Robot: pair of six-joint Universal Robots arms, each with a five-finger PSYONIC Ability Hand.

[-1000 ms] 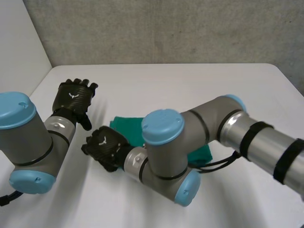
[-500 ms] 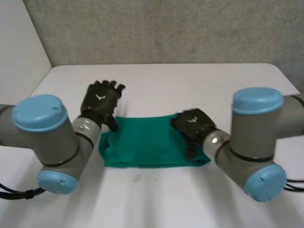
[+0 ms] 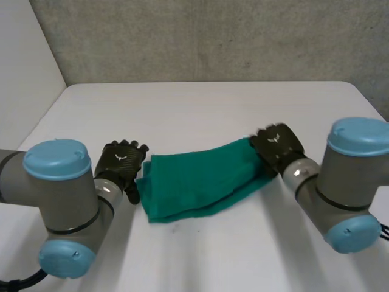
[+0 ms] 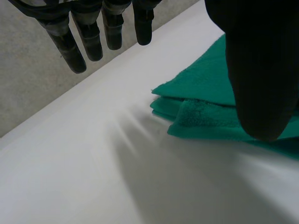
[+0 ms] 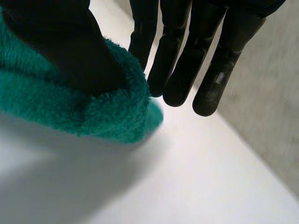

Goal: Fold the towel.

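Black right hand (image 3: 276, 145) pinches the green towel's (image 3: 194, 179) right end between thumb and straight fingers, just off the white table (image 3: 182, 109). At the towel's left edge the left hand (image 3: 121, 161) hovers, fingers straight and apart from the thumb.

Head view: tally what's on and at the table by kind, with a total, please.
green towel: 1
black robot hands: 2, the left hand and the right hand
white table: 1
Total: 4
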